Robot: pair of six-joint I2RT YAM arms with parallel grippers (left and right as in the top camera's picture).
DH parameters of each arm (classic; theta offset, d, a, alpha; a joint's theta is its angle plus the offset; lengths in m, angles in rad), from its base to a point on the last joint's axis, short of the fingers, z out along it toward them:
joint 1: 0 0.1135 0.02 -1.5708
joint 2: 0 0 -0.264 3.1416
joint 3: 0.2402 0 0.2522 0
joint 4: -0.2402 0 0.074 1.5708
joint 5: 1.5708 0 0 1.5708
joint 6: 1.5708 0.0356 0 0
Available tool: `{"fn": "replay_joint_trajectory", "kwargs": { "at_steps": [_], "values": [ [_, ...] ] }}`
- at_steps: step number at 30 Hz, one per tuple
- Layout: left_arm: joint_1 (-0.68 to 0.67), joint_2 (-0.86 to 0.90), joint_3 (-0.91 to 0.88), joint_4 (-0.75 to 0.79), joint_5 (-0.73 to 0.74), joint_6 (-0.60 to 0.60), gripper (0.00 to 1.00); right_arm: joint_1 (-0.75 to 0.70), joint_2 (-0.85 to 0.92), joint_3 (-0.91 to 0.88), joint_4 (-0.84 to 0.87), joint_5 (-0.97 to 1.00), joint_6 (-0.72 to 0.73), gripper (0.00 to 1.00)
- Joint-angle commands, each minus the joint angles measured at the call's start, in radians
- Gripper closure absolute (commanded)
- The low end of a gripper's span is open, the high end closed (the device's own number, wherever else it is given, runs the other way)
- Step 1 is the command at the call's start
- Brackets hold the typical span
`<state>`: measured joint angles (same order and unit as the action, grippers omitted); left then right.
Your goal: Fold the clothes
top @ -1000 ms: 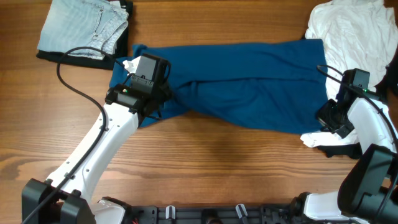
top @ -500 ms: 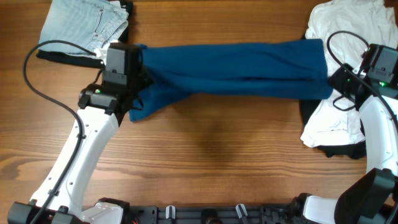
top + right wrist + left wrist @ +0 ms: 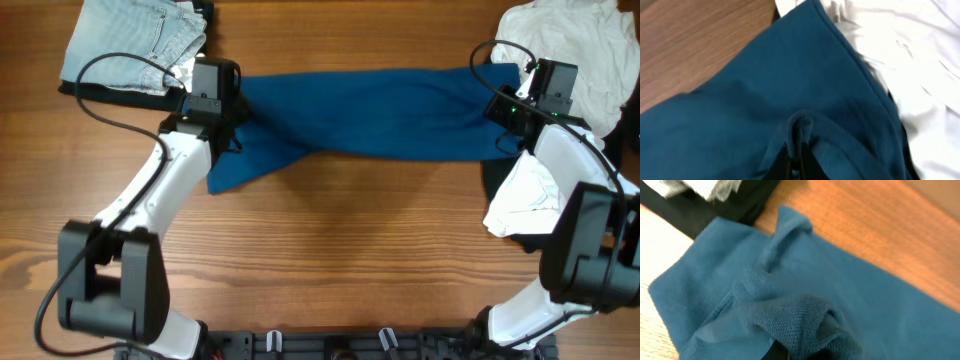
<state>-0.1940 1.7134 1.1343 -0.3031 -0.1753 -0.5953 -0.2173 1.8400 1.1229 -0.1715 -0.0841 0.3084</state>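
The clothes (image 3: 370,110) are one deep blue garment lying as a long band across the back half of the table (image 3: 340,250). My left gripper (image 3: 230,118) is shut on a bunched fold at its left end. A loose corner hangs toward the front there. My right gripper (image 3: 503,112) is shut on the right end. In the left wrist view the blue fabric (image 3: 805,280) humps over the gripper (image 3: 796,350) and hides most of the fingers. In the right wrist view a ridge of the blue fabric (image 3: 790,75) is pinched in the gripper (image 3: 796,162).
Folded pale jeans (image 3: 135,40) lie on a black garment (image 3: 110,92) at the back left, close to my left gripper. A white garment (image 3: 565,40) is piled at the back right. More white cloth (image 3: 530,200) lies over black cloth (image 3: 545,240) by the right arm.
Both grippers have carried the garment's near edge toward the back of the table. The blue band is narrower now. The right gripper has also come in leftward over the garment's end.
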Motion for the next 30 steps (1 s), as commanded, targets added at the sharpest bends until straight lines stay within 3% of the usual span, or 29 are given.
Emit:
{"fn": "replay_joint_trajectory", "kwargs": {
  "at_steps": [1,2,3,4,5,6,10,14,22,30],
  "values": [
    [0.007,0.068,0.018,0.069,-0.017,0.016,0.96,0.002,0.059,0.015,0.039,0.021,-0.013,0.96],
    [0.007,0.078,0.018,0.079,-0.017,0.016,0.96,0.002,0.069,0.015,0.054,0.021,-0.017,0.96],
    [0.007,0.086,0.018,0.087,-0.017,0.016,0.84,0.002,0.080,0.015,0.073,0.024,-0.021,0.96],
    [0.007,0.094,0.018,0.091,-0.018,0.016,0.64,0.002,0.086,0.015,0.091,0.024,-0.021,0.90],
    [0.008,0.099,0.018,0.095,-0.018,0.016,0.06,0.002,0.087,0.015,0.108,0.023,-0.021,0.38],
    [0.008,0.099,0.018,0.094,-0.018,0.017,0.00,0.002,0.079,0.022,0.098,0.016,-0.026,0.01],
    [0.008,0.032,0.018,0.057,-0.017,0.042,0.00,-0.003,0.011,0.074,-0.098,0.016,-0.032,0.00],
    [0.008,-0.114,0.018,-0.085,-0.018,0.069,0.00,-0.016,0.002,0.070,-0.209,0.031,-0.073,0.00],
    [0.007,-0.170,0.018,-0.187,-0.017,0.068,0.00,-0.064,0.006,0.066,-0.212,0.031,-0.081,0.01],
    [0.007,-0.170,0.018,-0.188,-0.017,0.068,0.00,-0.064,0.100,0.063,-0.133,-0.063,-0.084,0.18]
  ]
}}
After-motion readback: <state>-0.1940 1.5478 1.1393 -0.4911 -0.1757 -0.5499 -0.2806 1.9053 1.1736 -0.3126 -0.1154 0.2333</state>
